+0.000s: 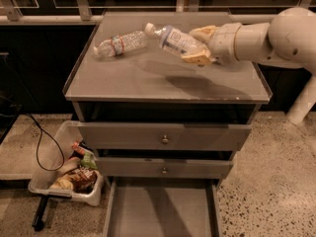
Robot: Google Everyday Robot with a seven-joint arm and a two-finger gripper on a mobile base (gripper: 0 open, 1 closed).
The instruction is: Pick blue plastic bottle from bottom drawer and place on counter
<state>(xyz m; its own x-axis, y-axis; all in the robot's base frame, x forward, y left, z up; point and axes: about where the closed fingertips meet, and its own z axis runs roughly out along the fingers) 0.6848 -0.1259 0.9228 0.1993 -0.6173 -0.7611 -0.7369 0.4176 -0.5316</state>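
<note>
My gripper [196, 46] reaches in from the right and is shut on the blue plastic bottle [174, 40]. The bottle is pale bluish with a white cap and a white label. It lies nearly level, cap pointing left, held above the back middle of the grey counter [163, 78]. Its shadow falls on the counter below it. The bottom drawer [160, 211] is pulled open at the foot of the cabinet and shows only its flat grey inside.
A clear crinkled water bottle [118, 43] lies on the counter's back left, close to the held bottle's cap. Two upper drawers with round knobs [164, 139] are shut. A white bin of snacks [69, 177] and a black cable [44, 147] lie on the floor at left.
</note>
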